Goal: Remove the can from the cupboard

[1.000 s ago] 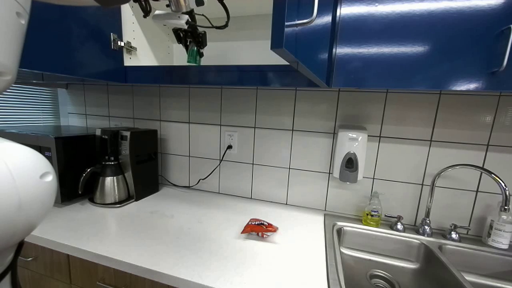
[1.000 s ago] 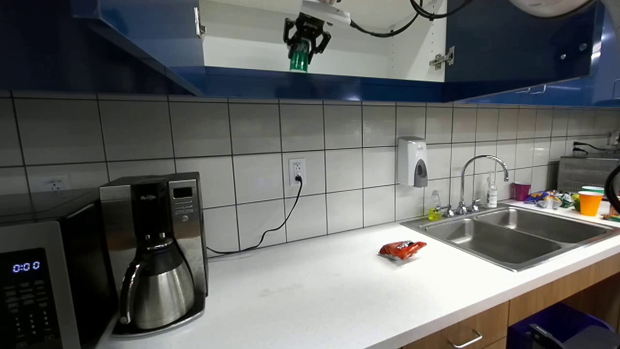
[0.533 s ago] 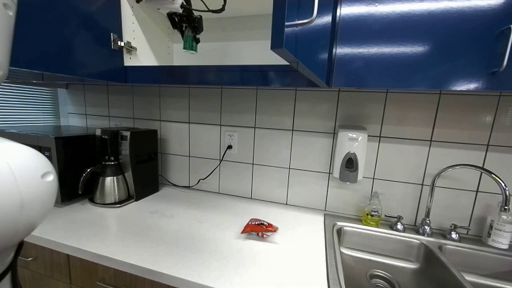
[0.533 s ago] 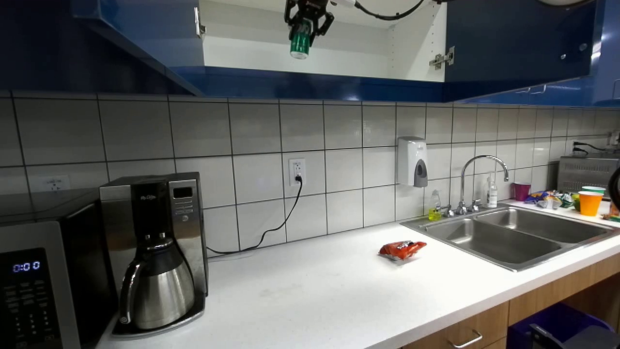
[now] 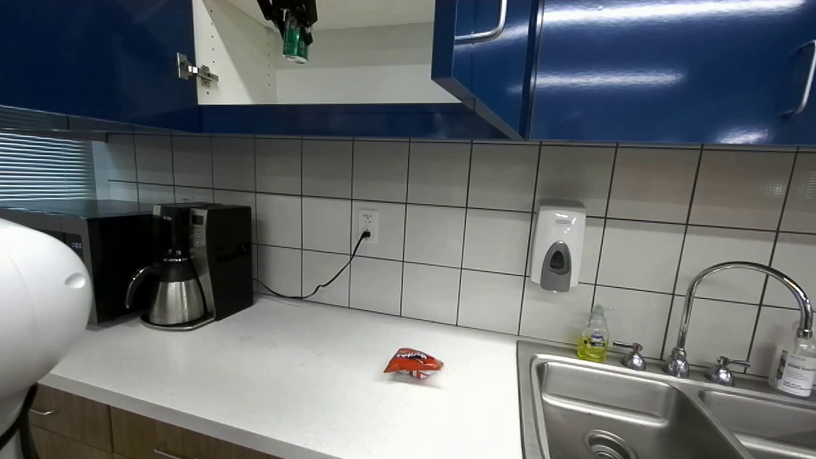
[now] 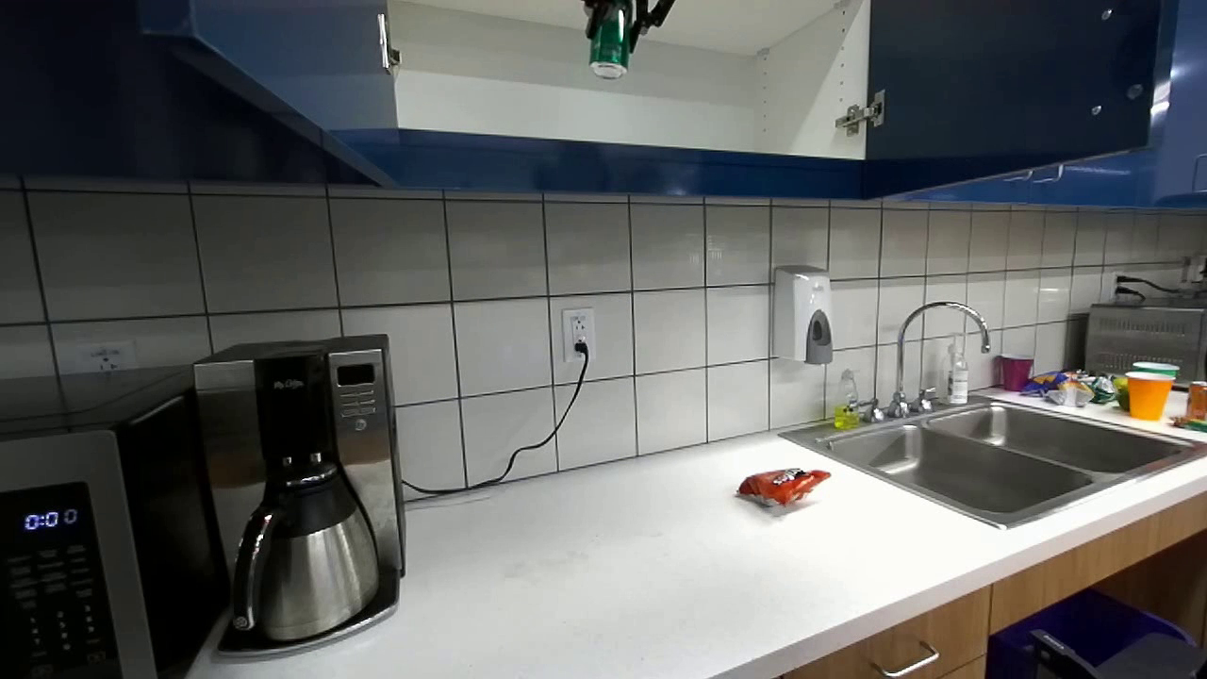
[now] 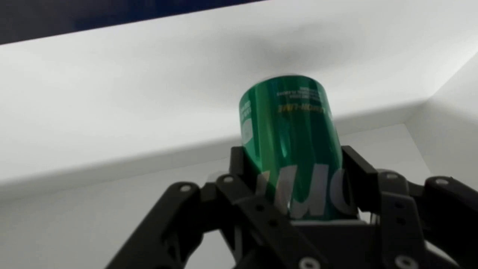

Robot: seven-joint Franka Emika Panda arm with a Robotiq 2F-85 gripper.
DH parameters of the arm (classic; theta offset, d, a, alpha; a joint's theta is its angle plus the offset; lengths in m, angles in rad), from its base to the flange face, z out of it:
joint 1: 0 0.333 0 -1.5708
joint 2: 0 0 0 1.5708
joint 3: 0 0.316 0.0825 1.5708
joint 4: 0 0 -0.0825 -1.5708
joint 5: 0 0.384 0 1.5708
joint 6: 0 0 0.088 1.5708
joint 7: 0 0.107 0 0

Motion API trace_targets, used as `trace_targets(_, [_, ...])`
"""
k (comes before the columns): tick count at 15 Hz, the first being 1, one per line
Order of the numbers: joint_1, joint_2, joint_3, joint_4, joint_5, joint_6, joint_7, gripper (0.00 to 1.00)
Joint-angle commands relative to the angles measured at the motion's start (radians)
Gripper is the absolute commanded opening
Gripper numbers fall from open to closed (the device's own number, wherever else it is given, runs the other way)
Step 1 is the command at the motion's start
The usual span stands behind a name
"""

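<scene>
The green can (image 5: 295,50) hangs upright with its silver end down, high before the white interior of the open cupboard (image 5: 363,86). It shows likewise in an exterior view (image 6: 610,49) and large in the wrist view (image 7: 289,112). My gripper (image 7: 293,164) is shut on the can, one black finger pressed on each side, and the can is clear of the white cupboard floor (image 7: 112,97). In both exterior views the gripper (image 5: 296,35) is cut by the top edge. I cannot tell how far inside the opening the can is.
The cupboard's dark blue doors (image 5: 102,57) (image 5: 488,57) stand open on both sides, and a blue front edge (image 5: 325,120) runs below the opening. On the white counter (image 6: 585,585) are a red packet (image 6: 783,486), a coffee maker (image 6: 311,528) and a microwave (image 6: 57,547). A sink (image 6: 990,462) lies beyond.
The gripper has risen with the can from near the cupboard's lower edge to high in the opening. The can has shifted slightly sideways. More of the arm has left the exterior views.
</scene>
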Motion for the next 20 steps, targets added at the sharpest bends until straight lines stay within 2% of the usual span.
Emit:
trace_targets(1, [-0.009,-0.152,-0.01,-0.167,0.019,-0.016,0.001,0.39])
trace_targets(9, [0.004,-0.406,-0.05,-0.531,0.067,0.023,-0.027,0.39])
trace_targets(10, [-0.031,-0.431,-0.026,-0.572,0.088,0.025,-0.038,0.39])
trace_targets(14, [-0.04,-0.53,-0.038,-0.753,0.143,0.043,-0.076,0.39])
trace_targets(20, [-0.047,-0.627,-0.075,-1.006,0.221,0.168,-0.144,0.39])
